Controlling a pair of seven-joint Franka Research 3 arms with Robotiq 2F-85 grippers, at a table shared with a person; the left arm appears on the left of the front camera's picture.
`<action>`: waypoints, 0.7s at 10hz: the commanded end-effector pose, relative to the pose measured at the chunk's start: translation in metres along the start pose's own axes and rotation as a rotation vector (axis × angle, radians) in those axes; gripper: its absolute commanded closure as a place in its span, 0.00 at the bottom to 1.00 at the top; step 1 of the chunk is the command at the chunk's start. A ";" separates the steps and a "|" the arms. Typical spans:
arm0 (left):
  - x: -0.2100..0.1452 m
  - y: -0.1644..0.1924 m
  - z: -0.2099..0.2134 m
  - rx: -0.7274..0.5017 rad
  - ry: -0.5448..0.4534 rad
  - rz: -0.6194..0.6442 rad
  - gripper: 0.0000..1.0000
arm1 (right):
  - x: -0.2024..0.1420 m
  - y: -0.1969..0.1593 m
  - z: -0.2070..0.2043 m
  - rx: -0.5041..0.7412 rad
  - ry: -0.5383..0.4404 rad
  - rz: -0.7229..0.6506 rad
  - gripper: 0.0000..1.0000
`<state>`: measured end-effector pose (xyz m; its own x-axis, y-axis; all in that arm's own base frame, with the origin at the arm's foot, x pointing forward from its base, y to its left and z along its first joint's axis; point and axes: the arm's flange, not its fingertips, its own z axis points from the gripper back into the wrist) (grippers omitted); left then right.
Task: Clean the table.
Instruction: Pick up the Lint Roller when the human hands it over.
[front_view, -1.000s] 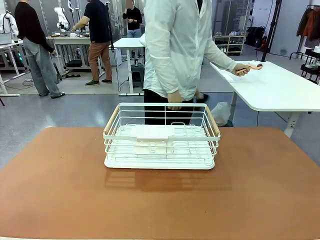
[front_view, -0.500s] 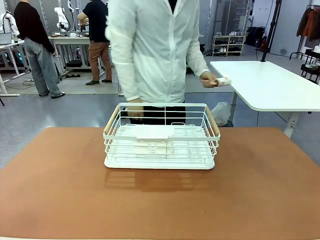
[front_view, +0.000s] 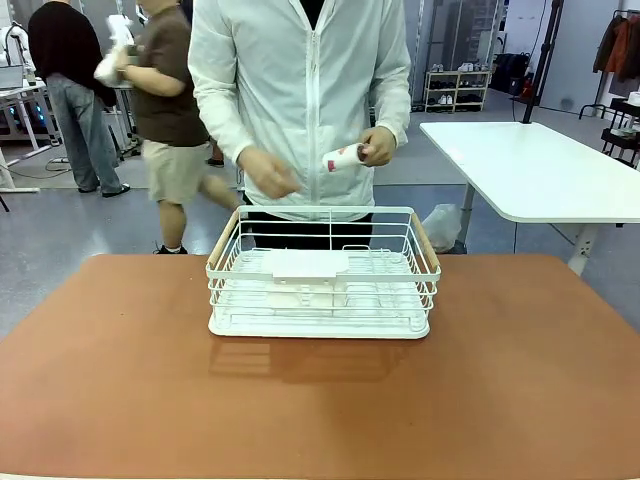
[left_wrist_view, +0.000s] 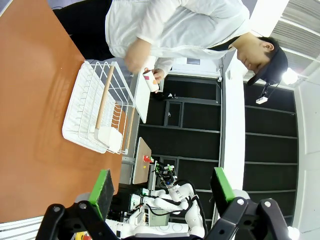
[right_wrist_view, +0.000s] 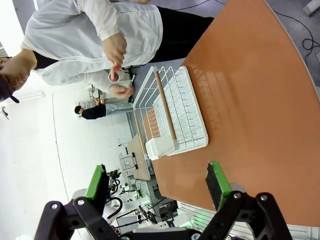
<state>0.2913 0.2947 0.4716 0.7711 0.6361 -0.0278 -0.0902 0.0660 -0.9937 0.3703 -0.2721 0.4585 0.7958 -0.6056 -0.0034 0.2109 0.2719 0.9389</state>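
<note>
As a hand (front_view: 378, 146) holds it, the roll (front_view: 343, 158) seems red-labelled.

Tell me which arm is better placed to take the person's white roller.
Right, probably: the white roller sits in the person's hand just right of the middle of the wire basket. The right gripper and left gripper are both open.

**Three Views, One Shared Basket**

Our front camera sits at the near edge of the table (front_view: 520, 380), facing 12 o'clock toward the person (front_view: 300, 90), with the basket (front_view: 322, 275) close ahead. Our wrist cameras look past the left gripper (left_wrist_view: 161, 195) and right gripper (right_wrist_view: 157, 185) from farther back, rolled sideways. There the basket lies at 10 and 12 o'clock. All three views share it.
</note>
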 end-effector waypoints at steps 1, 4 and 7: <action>0.000 -0.001 0.004 -0.014 0.009 -0.007 0.00 | -0.002 0.002 0.001 0.017 -0.002 0.010 0.00; 0.000 -0.001 0.004 -0.014 0.009 -0.007 0.00 | -0.002 0.002 0.001 0.017 -0.002 0.010 0.00; 0.000 -0.001 0.004 -0.014 0.009 -0.007 0.00 | -0.002 0.002 0.001 0.017 -0.002 0.010 0.00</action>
<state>0.2913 0.2947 0.4716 0.7711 0.6361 -0.0278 -0.0902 0.0660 -0.9937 0.3703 -0.2721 0.4585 0.7958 -0.6056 -0.0034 0.2109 0.2719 0.9389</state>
